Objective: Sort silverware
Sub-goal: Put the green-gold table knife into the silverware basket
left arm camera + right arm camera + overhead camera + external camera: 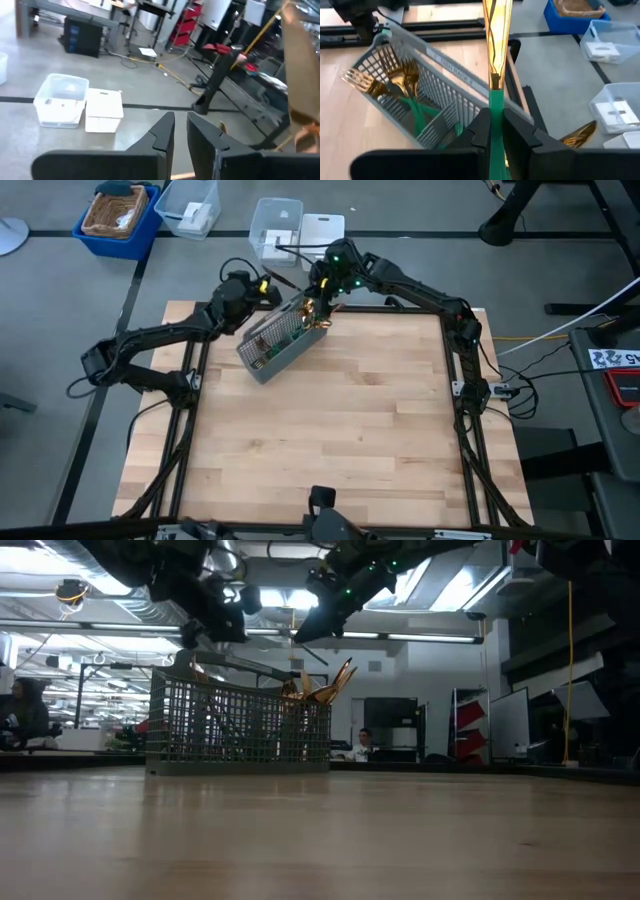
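Gripping a knife [496,55] by its teal handle, the right gripper [494,131] has its fingers [481,131] shut on the handle w/ the gold blade sticking straight out ahead, past the tips. In the right wrist view the handle runs between both pads, the gold/teal join sitting just beyond them. So the hold is near the blade end of the handle, w/ most of the blade's length unsupported.

Risk 1, my read: a slim, smooth handle in a narrow pinch could pivot or slide out if the arm swings fast, and the knife would drop onto the tabletop [330,430] or off its far edge, since the right gripper [322,298] hangs right at that edge.

Risk 2: the blade tip is near the grey mesh caddy [415,95]; a low pass could snag the rim or mesh and tip it. Caddy [282,340] sits askew at the far-left part of the tabletop, so it prob. shifts easily.

Risk 3: dropping the knife into the wrong compartment. The gold forks already lean together in one section, other gold pieces in another, heads up, teal handles down; can't tell which sections are free.

Left gripper [180,137]: fingers nearly shut, a thin gap btwn them, nothing in them. It hovers just beyond the caddy's far-left end [262,288]; both arms crowd the same spot, so a bump btwn them is possible.

Beyond the tabletop, on the floor: clear plastic bins [275,225] and a blue bin [118,220], well apart from the silverware.
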